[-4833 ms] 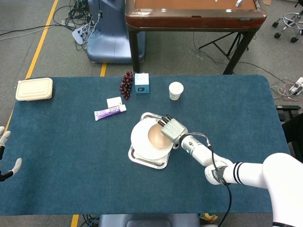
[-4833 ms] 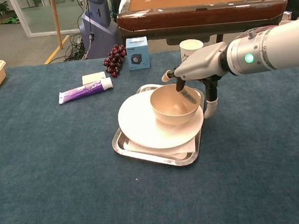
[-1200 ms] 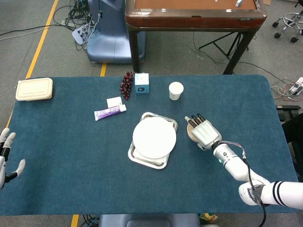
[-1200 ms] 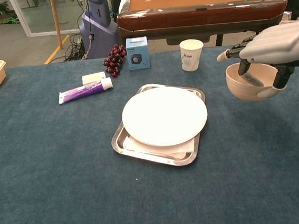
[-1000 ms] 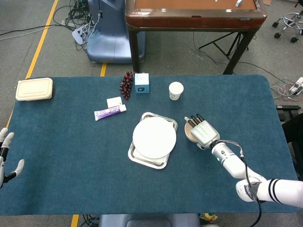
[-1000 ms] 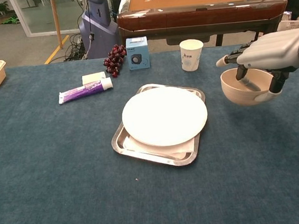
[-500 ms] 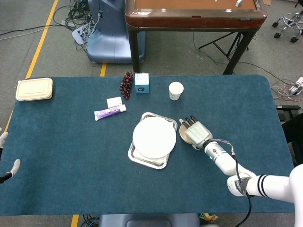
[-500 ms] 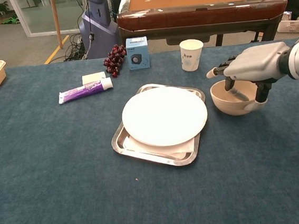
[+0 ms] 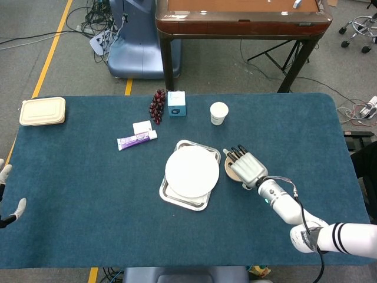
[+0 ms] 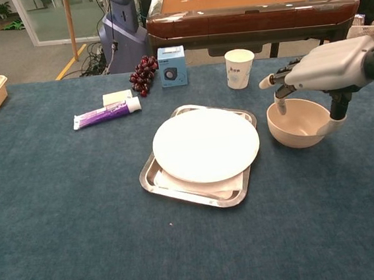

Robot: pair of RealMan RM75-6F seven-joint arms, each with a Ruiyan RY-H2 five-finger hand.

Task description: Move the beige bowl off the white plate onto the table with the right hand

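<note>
The beige bowl [image 10: 301, 123] stands upright on the blue table [image 10: 61, 211], just right of the white plate [image 10: 205, 144], which lies on a metal tray [image 10: 152, 180]. My right hand [image 10: 325, 66] hovers over the bowl with its fingers spread. One fingertip [image 10: 280, 106] dips at the bowl's left rim and the thumb [image 10: 336, 111] hangs beside its outer right wall. From the head view the right hand [image 9: 246, 167] covers most of the bowl [image 9: 226, 170]. My left hand [image 9: 6, 197] shows at the table's left edge, fingers apart and holding nothing.
A paper cup [image 10: 240, 68] stands behind the bowl. Grapes [image 10: 142, 75], a small blue box [image 10: 172, 66], a toothpaste tube [image 10: 105, 113] and a small card [image 10: 116, 97] lie behind the plate. A beige lunch box [image 9: 42, 111] sits at the far left corner.
The right hand carried the bowl off the plate to the right and lowered it onto the table beside the tray. Its fingers have since lifted and spread above the bowl.
</note>
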